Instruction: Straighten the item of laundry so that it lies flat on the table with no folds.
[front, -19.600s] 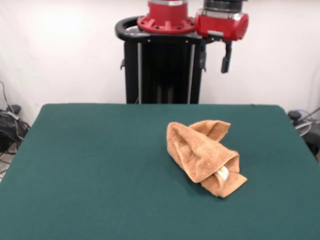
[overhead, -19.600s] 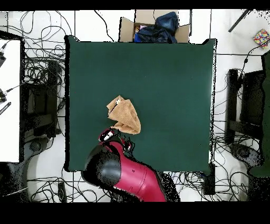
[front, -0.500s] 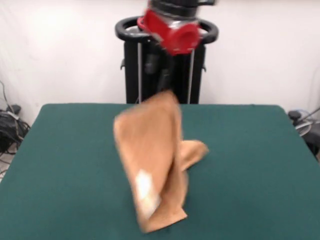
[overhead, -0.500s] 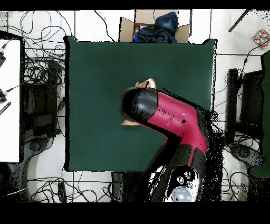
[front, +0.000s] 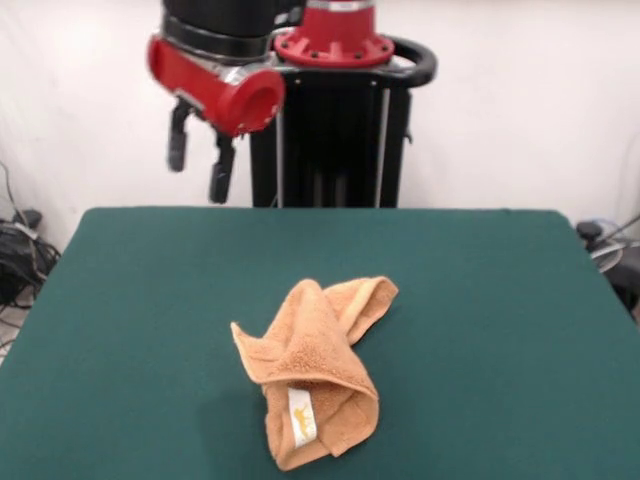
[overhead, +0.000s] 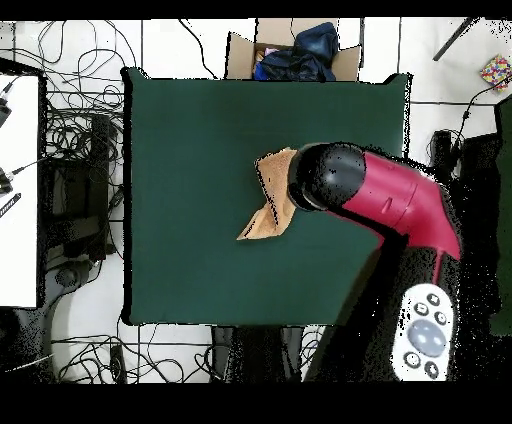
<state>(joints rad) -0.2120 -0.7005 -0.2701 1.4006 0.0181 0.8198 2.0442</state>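
Observation:
The orange-tan towel (front: 315, 370) lies crumpled and folded over itself on the green table (front: 120, 300), near the front middle. Its white label (front: 300, 418) shows at the near end. My gripper (front: 197, 178) hangs open and empty high above the table, a little left of the middle, well apart from the towel. In the overhead view the towel (overhead: 268, 198) lies near the middle of the table (overhead: 200, 120), its right side hidden under the red arm (overhead: 390, 200). The gripper itself is hidden under the arm there.
The black pedestal (front: 330, 140) stands behind the table's far edge. In the overhead view a cardboard box with dark cloth (overhead: 292, 50) sits beyond the table's top edge, and cables (overhead: 85, 150) cover the floor to the left.
Half a second ago the towel hung from the gripper over the table. Now it is let go and lies crumpled, and the arm has swung away to the left in the front view.

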